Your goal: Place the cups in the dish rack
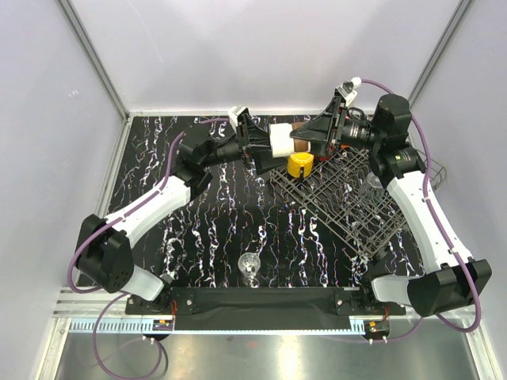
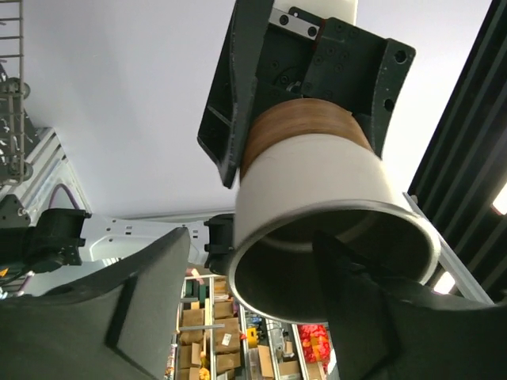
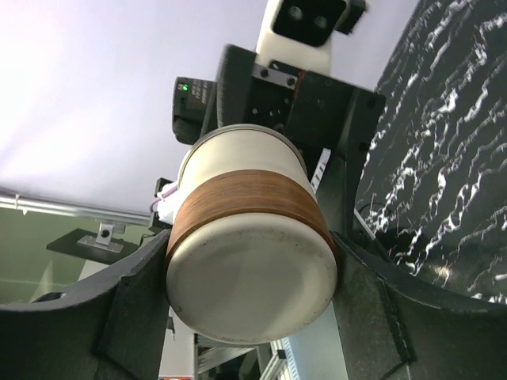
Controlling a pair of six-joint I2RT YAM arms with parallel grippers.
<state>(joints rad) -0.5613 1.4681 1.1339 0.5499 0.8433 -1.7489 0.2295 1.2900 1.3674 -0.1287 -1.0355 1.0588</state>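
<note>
A brown-and-cream cup (image 1: 283, 141) hangs on its side in the air at the far edge of the dish rack (image 1: 348, 210), between my two grippers. My right gripper (image 3: 249, 257) is shut on its brown-banded base (image 3: 249, 277), one finger on each side. My left gripper (image 2: 252, 265) is open at the cup's mouth (image 2: 317, 182): one finger reaches inside the rim, and the other stands apart from the outer wall with a gap. A yellow mug (image 1: 300, 165) sits in the rack just below. A clear glass (image 1: 249, 265) stands on the table near the front.
The rack lies diagonally on the right half of the black marbled table (image 1: 222, 206), with its side basket (image 1: 434, 174) at the far right. Grey walls close in the back and both sides. The arm bases sit at the near edge.
</note>
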